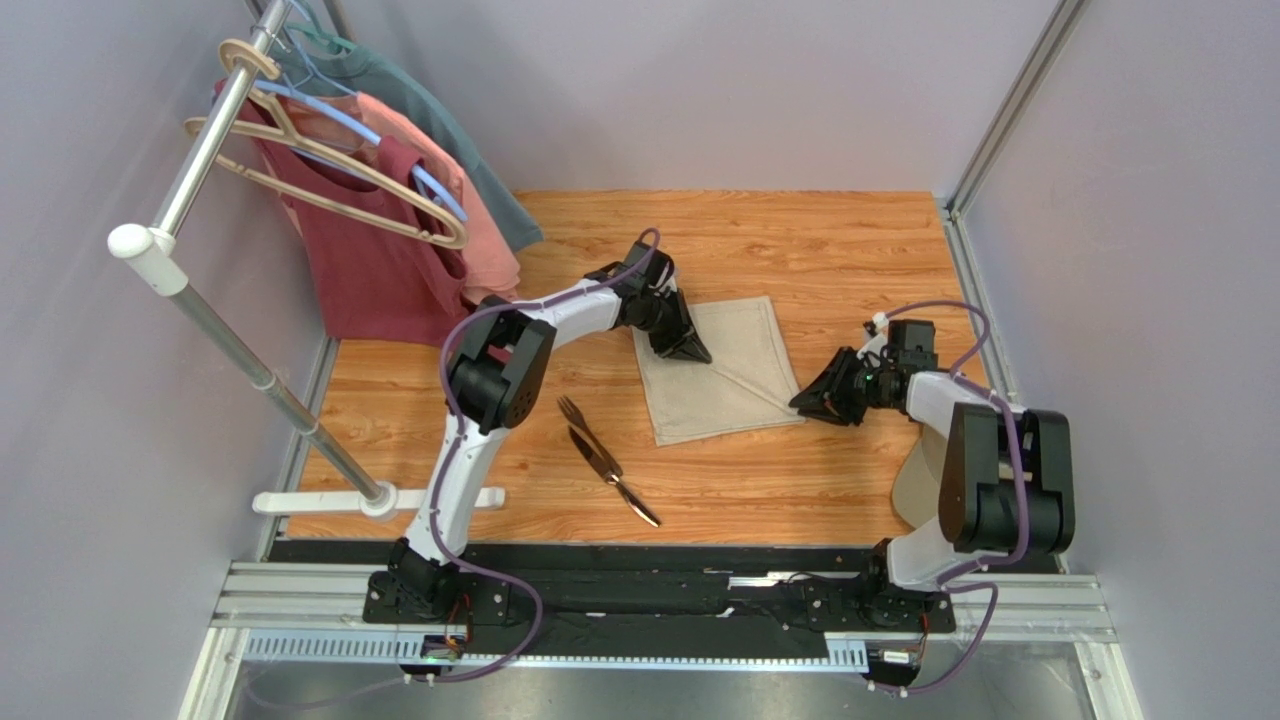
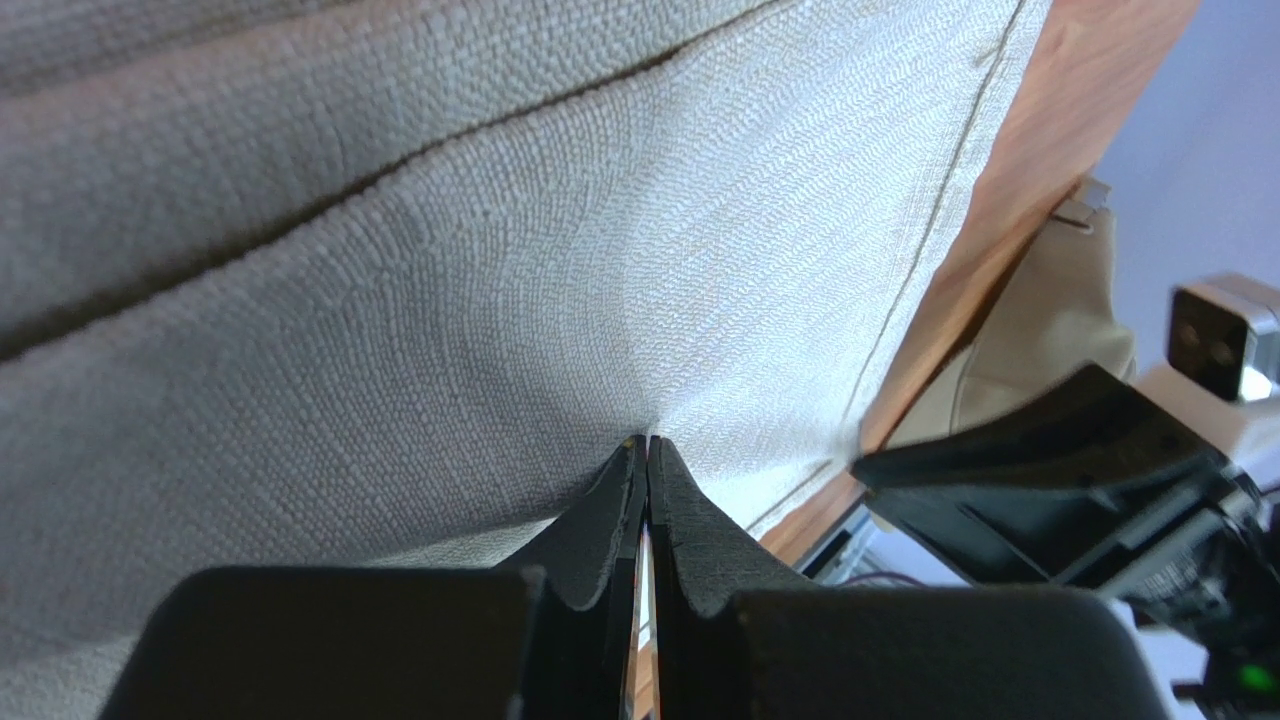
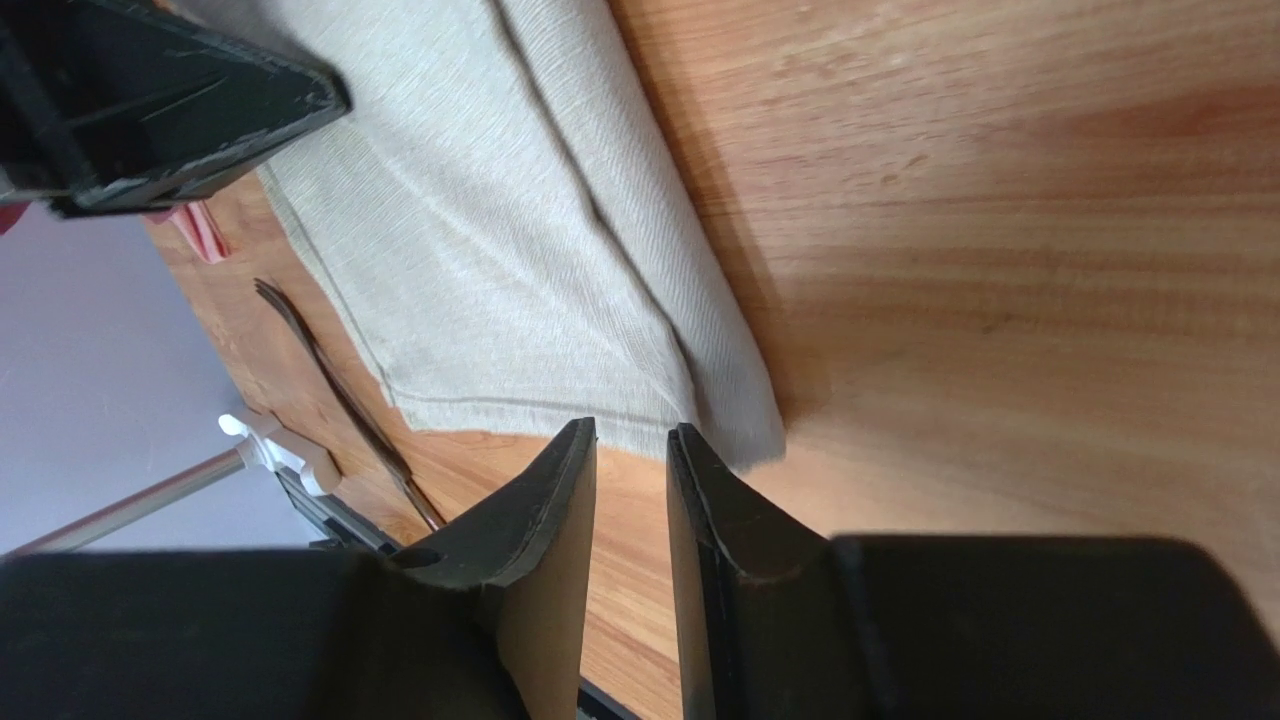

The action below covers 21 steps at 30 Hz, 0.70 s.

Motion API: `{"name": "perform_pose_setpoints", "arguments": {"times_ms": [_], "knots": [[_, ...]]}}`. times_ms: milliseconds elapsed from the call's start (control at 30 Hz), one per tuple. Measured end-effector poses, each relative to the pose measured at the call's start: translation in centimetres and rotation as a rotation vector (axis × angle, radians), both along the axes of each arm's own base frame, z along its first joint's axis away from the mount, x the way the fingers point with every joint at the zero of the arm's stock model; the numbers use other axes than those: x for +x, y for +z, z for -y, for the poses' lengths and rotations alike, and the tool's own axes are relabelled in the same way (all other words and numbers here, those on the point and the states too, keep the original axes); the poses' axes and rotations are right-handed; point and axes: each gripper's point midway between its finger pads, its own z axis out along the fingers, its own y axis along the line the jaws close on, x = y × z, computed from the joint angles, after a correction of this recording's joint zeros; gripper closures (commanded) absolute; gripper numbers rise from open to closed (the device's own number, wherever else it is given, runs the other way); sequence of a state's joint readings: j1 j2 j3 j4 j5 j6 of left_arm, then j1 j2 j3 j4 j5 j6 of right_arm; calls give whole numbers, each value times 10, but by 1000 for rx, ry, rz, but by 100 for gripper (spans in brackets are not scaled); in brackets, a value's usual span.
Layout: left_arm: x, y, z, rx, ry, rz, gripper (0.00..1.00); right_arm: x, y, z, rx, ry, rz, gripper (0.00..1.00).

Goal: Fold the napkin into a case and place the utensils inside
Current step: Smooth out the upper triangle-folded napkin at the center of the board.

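The beige napkin lies flat on the wooden table with a diagonal crease across it. My left gripper is near its middle. In the left wrist view its jaws are pressed together, and the napkin puckers where they pinch it. My right gripper is low at the napkin's near right corner. Its jaws stand slightly apart with only bare wood between them, just short of the napkin. The dark fork and knife lie crossed left of the napkin.
A clothes rack with red and pink shirts on hangers stands at the back left, its white foot on the table's near left. A tan cap lies by the right arm's base. Metal frame rails border the table.
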State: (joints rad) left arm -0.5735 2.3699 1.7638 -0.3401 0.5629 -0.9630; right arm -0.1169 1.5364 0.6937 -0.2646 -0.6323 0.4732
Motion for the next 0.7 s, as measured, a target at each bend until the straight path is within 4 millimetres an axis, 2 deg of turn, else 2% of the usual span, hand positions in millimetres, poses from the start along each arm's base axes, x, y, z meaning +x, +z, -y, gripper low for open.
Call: {"name": "perform_pose_setpoints", "arguments": {"times_ms": [100,167,267,367,533,700], "knots": [[6,2,-3,16,11,17,88,4,20,-3,-17,10,47,71],[9,4,-4,15,15,24,88,15,34,-10,-22,31,93,71],[9,6,-1,7,12,28,88,30,41,-19,-12,52,122,72],[7,7,3,3,4,32,88,35,26,-21,-13,56,89,71],[12,4,-3,10,13,32,87,19,-10,-8,-83,17,-14,64],[14,0,-9,14,11,23,87,18,-12,7,-206,-12,-32,59]]}}
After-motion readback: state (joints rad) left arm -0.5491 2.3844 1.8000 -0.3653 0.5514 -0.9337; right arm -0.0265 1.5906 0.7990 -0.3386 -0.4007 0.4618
